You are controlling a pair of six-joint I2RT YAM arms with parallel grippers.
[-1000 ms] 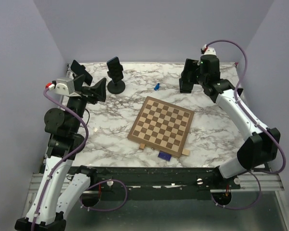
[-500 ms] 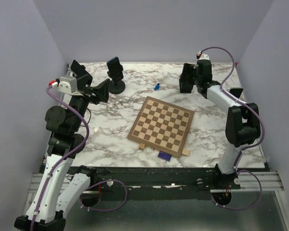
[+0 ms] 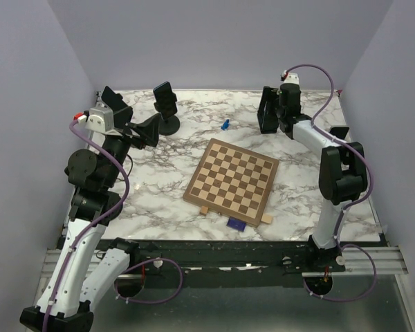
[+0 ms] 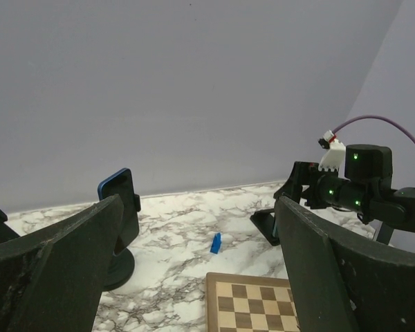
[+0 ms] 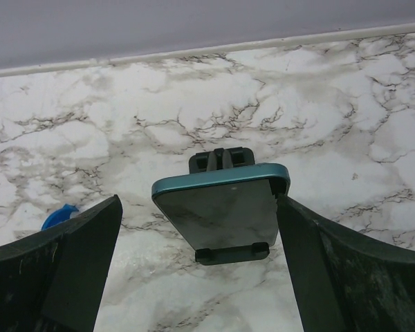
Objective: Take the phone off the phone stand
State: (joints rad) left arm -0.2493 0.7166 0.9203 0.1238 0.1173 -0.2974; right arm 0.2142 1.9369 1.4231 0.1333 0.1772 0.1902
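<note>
A teal-edged phone [image 5: 225, 204] leans on a small black folding stand [image 5: 232, 254] at the table's back right. My right gripper [image 5: 197, 204] is open and straddles it. The right finger [image 5: 332, 270] is at the phone's right edge; the left finger [image 5: 69, 270] stands well clear. From above, that gripper [image 3: 268, 111] hides the phone. A second, blue-edged phone [image 4: 121, 204] sits on a round-base stand [image 3: 168, 124] at the back left. My left gripper [image 3: 150, 129] hovers open just left of that stand with nothing between its fingers.
A wooden chessboard [image 3: 232, 175] lies mid-table, with a small dark blue card [image 3: 235, 223] at its near edge. A small blue piece [image 3: 224, 124] stands between the two stands. Walls close off the back and both sides.
The right arm has folded upright, its elbow pulled in from the right front, while its gripper has come down closer to the teal phone. The left gripper has edged right toward the round stand.
</note>
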